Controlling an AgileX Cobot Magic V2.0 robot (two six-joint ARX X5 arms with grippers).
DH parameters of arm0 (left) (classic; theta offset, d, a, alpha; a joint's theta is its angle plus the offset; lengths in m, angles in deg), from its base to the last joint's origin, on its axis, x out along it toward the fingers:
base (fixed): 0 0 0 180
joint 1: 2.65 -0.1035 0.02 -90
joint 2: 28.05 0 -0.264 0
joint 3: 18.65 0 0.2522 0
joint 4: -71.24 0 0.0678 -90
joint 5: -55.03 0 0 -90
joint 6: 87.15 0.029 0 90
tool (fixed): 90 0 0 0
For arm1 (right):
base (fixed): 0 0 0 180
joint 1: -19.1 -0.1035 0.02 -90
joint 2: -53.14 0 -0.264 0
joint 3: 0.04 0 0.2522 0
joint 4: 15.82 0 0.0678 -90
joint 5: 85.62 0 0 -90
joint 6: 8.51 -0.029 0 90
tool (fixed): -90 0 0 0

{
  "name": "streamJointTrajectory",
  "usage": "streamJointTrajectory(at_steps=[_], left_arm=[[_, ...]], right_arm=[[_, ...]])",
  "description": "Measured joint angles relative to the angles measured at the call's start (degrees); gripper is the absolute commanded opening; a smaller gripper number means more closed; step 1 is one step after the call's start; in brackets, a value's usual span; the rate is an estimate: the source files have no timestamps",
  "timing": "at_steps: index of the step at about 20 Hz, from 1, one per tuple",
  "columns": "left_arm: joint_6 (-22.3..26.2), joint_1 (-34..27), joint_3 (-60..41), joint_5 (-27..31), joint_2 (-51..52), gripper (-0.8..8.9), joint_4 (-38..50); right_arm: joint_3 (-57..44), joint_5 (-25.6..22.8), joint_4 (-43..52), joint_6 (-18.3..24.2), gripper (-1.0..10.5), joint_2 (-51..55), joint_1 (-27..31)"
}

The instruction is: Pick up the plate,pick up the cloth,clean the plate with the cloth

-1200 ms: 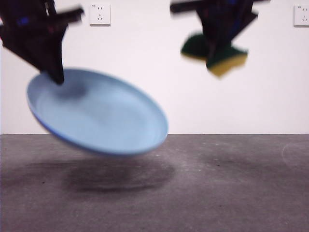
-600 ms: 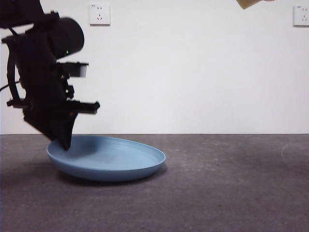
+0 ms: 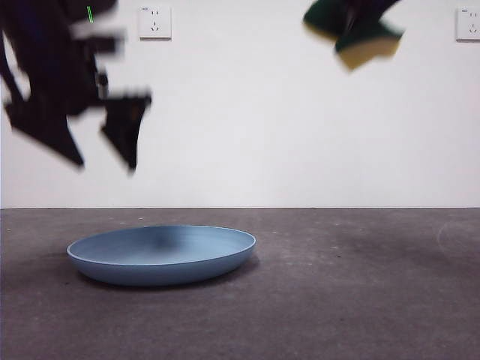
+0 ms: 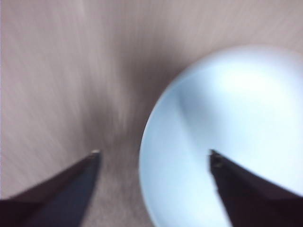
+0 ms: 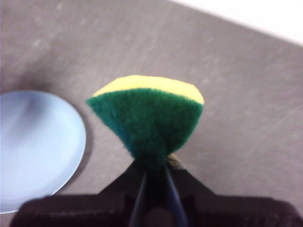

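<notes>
The light blue plate [image 3: 161,253] lies flat on the grey table, left of centre; it also shows as a pale disc [image 4: 227,137] in the left wrist view and at the edge of the right wrist view [image 5: 33,146]. My left gripper [image 3: 105,154] hangs open above the plate's left rim, blurred, holding nothing; its jaws stand wide apart [image 4: 154,158]. High at the top right, my right gripper [image 3: 352,22] is shut on the cloth [image 5: 149,118], a yellow sponge with a dark green top [image 3: 360,34].
Bare grey tabletop [image 3: 360,285] stretches right of the plate. A white wall with two sockets [image 3: 154,22] stands behind.
The left gripper has let go of the plate and risen; the plate now rests flat on the table. The right gripper with the cloth has come back down into view at top right.
</notes>
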Motion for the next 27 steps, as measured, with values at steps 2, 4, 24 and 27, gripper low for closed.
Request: streamJointTrajectory(at_steps=[2,4,24,27], left_arm=[[-0.2,0.8,0.0,0.0,5.2,5.74,-0.3],[-0.2,1.6,0.0,0.0,10.0,5.71,-1.2],[-1.4,2.3,0.0,0.0,28.2,5.66,-14.5],[-1.4,2.3,0.0,0.1,28.2,5.66,-14.5]], right_arm=[[0.0,3.9,1.2,0.0,-0.2,-3.3,1.4],[0.0,6.3,2.3,0.0,-0.2,-7.0,2.8],[0.0,22.0,3.0,-1.6,8.2,-33.1,11.9],[0.0,22.0,2.4,-1.7,8.1,-31.9,11.9]])
